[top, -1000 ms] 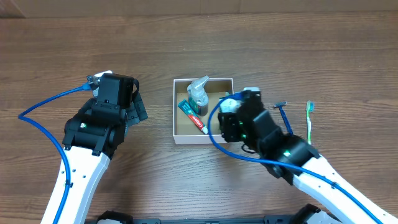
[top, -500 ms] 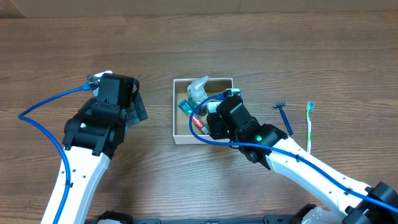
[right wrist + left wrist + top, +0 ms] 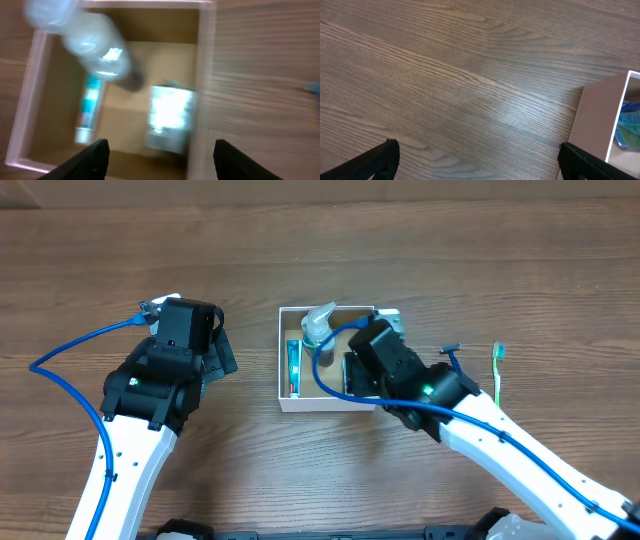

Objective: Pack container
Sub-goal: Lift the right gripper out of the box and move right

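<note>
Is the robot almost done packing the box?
Partly. Done: a bottle, a toothpaste and a pale, blurry packet lie inside the container. In hand: nothing; the right gripper hangs open above it. Left: the razor and the toothbrush lie outside, to its right.

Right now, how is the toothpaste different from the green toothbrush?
The toothpaste tube lies inside the container, along its left wall; the toothbrush lies outside on the table, to the container's right. The tube is wide, teal and white; the toothbrush is thin and light green. Both lie flat, pointing roughly the same way.
</note>
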Tool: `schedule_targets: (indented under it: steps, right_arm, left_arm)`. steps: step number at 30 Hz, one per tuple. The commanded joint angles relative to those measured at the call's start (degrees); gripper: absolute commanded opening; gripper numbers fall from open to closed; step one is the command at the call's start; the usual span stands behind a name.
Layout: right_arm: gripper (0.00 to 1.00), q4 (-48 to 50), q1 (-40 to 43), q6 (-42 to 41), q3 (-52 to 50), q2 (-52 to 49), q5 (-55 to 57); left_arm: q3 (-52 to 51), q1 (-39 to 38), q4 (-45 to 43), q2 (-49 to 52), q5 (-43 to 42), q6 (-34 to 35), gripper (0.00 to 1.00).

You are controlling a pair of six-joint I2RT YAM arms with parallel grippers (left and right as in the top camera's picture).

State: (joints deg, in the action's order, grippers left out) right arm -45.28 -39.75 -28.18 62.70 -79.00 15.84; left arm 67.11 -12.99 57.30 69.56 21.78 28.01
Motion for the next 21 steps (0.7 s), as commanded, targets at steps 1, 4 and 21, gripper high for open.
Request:
schedule_targets:
  steps: [1,4,21]
  right_arm:
    - [0.70,-5.07,1.66,0.96,2.84,7.67,13.86]
    - [0.87,-9.62,6.49,0.96,2.78,9.84,14.73]
    - [1.00,-5.79,37.24,13.68,-2.10,-5.40,-11.50]
  left_arm:
    - [0.87,0.24,-0.15,0.20,1.09,-1.22,1.00]
    - [0.87,0.24,-0.15,0.20,1.09,-1.22,1.00]
    - [0.87,0.24,-0.15,0.20,1.09,-1.22,1.00]
